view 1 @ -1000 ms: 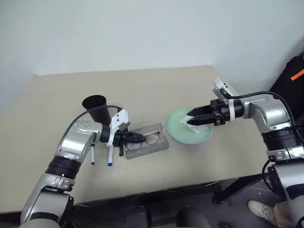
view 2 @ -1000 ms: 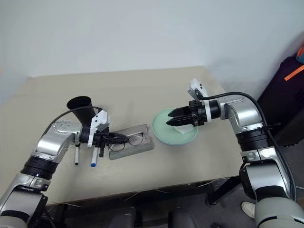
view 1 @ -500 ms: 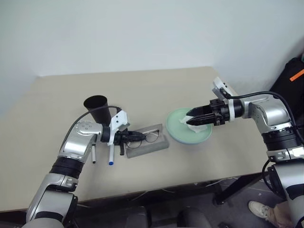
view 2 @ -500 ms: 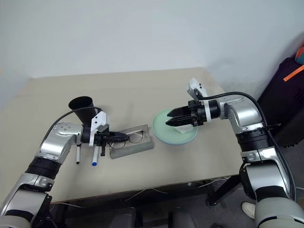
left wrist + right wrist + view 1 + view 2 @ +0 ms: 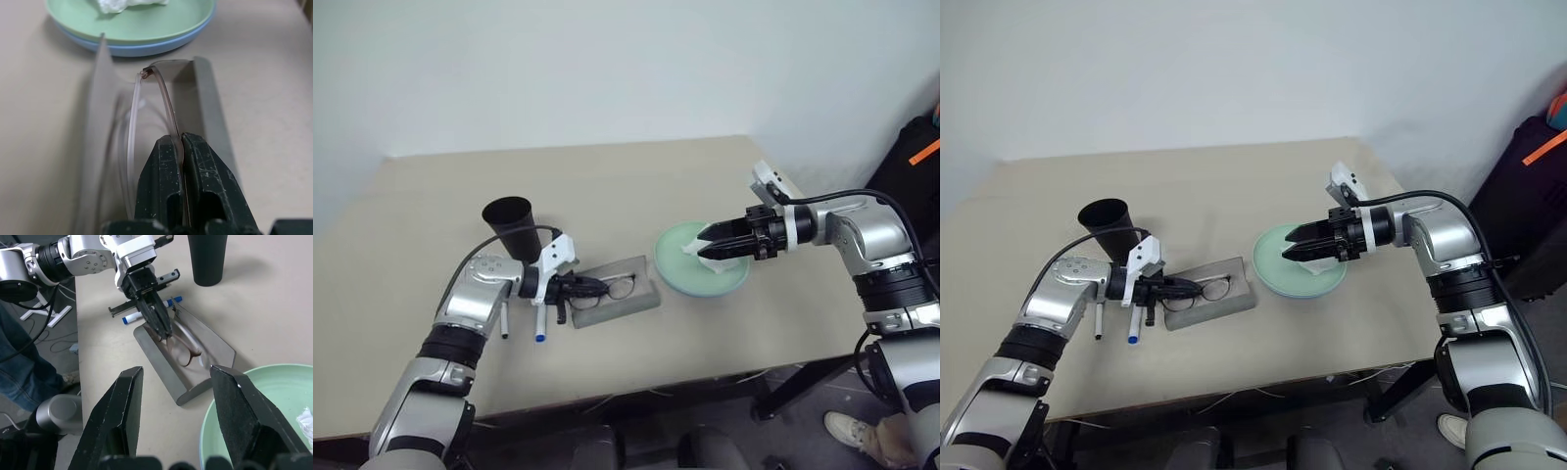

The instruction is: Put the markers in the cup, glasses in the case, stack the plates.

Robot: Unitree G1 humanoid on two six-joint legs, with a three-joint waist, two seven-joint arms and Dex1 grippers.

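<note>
My left gripper [image 5: 590,287] is shut on the front frame of the thin dark-framed glasses [image 5: 621,286]. It holds them in the trough of the open grey case [image 5: 644,300], between the case walls [image 5: 210,107]. The black cup [image 5: 512,225] stands upright just behind my left wrist. Two white markers lie beside it, one black-capped [image 5: 505,321] and one blue-capped [image 5: 540,323]. To the right, the mint green plate [image 5: 705,276] sits on the light blue plate [image 5: 146,49]. My right gripper [image 5: 707,245] hangs open just above the green plate.
A crumpled white tissue [image 5: 730,262] lies in the green plate under my right gripper. The plates sit near the table's right end. A dark bag [image 5: 915,162] with an orange stripe stands beyond the table's right edge.
My left elbow has dropped a little while the gripper keeps the glasses at the case. The right arm has stayed still.
</note>
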